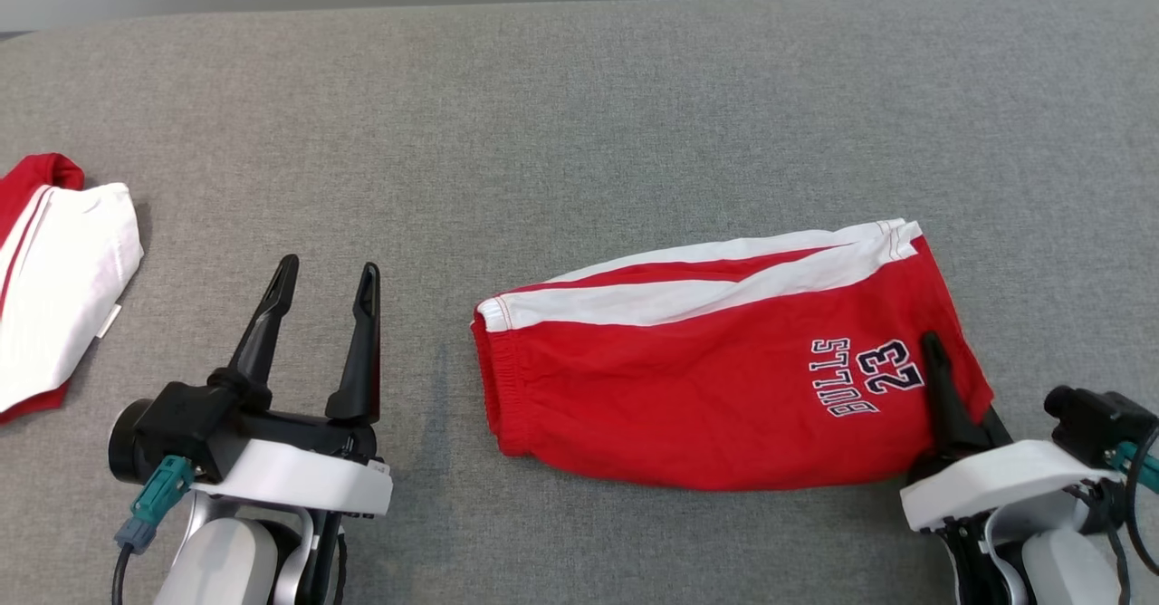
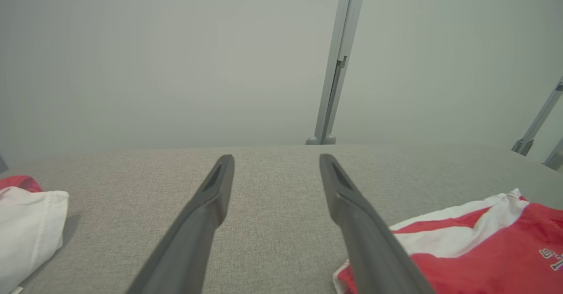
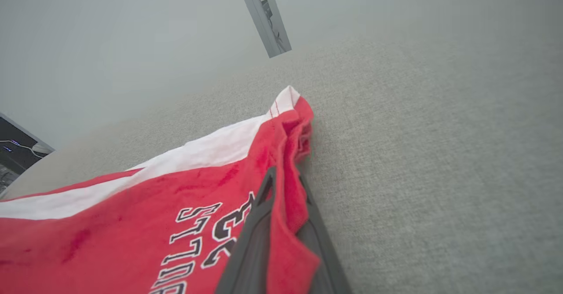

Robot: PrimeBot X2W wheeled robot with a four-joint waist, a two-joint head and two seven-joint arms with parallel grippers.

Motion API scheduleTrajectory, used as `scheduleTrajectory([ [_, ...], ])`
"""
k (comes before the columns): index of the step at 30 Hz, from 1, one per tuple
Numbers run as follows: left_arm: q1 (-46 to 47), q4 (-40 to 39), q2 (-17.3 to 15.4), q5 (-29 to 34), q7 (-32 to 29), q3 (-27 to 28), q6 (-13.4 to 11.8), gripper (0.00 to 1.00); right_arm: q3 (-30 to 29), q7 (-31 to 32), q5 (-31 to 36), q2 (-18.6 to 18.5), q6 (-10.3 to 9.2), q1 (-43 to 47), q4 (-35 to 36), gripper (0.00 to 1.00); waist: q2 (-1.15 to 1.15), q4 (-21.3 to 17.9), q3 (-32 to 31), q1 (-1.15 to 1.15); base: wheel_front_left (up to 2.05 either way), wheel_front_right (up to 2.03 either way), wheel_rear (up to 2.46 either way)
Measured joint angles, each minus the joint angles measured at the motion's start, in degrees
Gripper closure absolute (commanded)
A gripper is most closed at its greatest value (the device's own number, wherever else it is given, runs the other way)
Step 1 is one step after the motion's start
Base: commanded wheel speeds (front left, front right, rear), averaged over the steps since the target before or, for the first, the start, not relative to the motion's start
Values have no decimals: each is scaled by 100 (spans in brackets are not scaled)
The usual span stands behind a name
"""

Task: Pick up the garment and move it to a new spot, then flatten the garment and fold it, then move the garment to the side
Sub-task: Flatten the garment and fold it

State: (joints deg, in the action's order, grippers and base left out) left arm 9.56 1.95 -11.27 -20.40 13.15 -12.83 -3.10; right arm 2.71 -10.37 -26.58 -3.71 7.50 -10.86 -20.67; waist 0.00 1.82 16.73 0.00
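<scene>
The garment [image 1: 715, 379] is a pair of red shorts with white side stripes and "BULLS 23" lettering, folded and lying on the grey cloth table right of centre. My right gripper [image 1: 933, 351] is shut on its right-hand hem; in the right wrist view the red cloth [image 3: 281, 206] is pinched between the two dark fingers [image 3: 259, 223]. My left gripper [image 1: 326, 274] stands open over bare table to the left of the garment, nothing between its fingers [image 2: 211, 206]. The garment's waistband end [image 2: 462, 241] lies to the right of the left gripper.
Another red and white garment [image 1: 54, 270] lies folded at the table's left edge, also seen as white cloth [image 2: 26, 228] in the left wrist view. A grey wall with a metal post [image 2: 336, 60] stands behind the table [image 1: 579, 116].
</scene>
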Motion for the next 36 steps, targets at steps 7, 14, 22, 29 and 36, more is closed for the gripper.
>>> scheduleTrajectory([
  [7, 0, 2, 4, -29, 3, -27, -8, 0, 511, 389, 168, 49, -2, -183, 821, 100, 0, 78, -70, 0, 0, 0, 0],
  [14, 1, 47, 78, -54, 25, -82, -18, 0, 1597, 582, -122, 90, -2, -555, 1311, 100, 0, 242, -139, 0, 0, 0, 0],
  [22, 4, 70, 122, -80, 75, -118, -16, 0, 2841, 448, -802, 102, -2, -957, 906, 100, 0, 503, -161, 0, 0, 0, 0],
  [29, 8, 140, 142, -87, 102, -135, -15, 0, 3663, 214, -1270, 102, -2, -1268, 193, 100, 0, 652, -95, 0, 0, 0, 0],
  [36, 10, 181, 164, -104, 120, -140, -15, 0, 4063, -21, -1180, 100, -2, -1476, -60, 0, 0, 615, -72, 0, 0, 0, 0],
])
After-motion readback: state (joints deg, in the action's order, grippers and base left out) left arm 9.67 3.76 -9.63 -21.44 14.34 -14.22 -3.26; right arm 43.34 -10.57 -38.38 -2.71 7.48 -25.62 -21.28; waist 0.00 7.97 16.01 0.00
